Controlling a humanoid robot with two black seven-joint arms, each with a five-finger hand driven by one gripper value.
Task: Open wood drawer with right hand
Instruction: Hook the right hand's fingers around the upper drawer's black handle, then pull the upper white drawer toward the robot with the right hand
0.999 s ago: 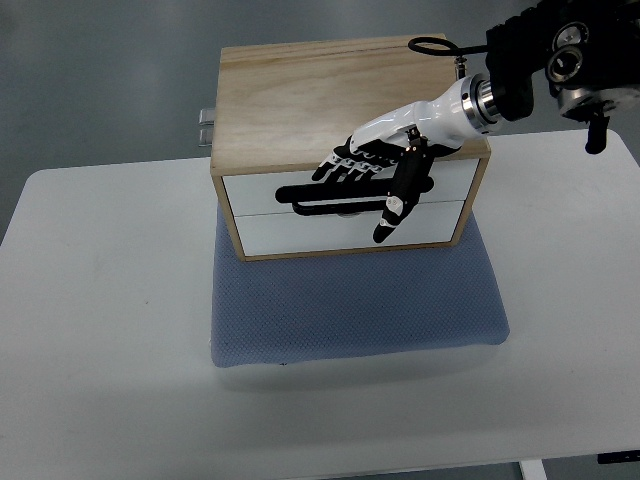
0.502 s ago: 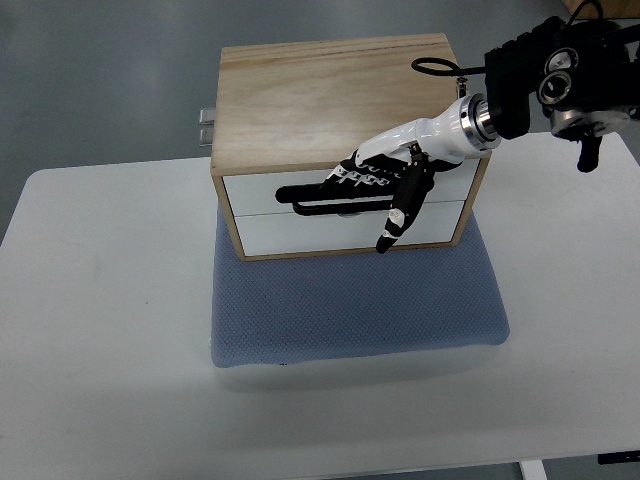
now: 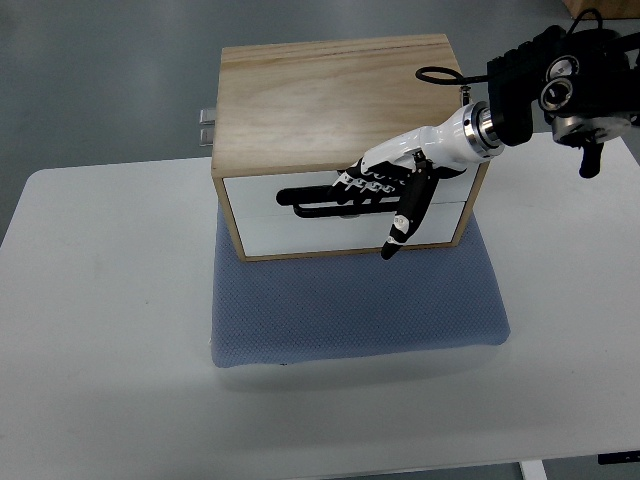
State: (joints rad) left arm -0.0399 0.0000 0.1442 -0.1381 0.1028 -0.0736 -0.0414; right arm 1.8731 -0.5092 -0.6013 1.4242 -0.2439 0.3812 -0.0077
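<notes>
Wood drawer (image 3: 262,196): white front in the wooden cabinet (image 3: 335,95), on the blue mat (image 3: 350,305); faces 6 o'clock.
Handle (image 3: 315,200): black bar, long axis 9 to 3 o'clock.
Right hand (image 3: 388,180): enters from 2 o'clock, palm down.
Fingers (image 3: 352,182): curled over the handle; thumb points toward 6 o'clock.

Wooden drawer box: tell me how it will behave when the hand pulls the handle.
The wooden box looks bulky, so it probably won't tip. It sits on a blue textured mat, which likely resists sliding. The right hand hooks the black handle, which looks rigid.
</notes>
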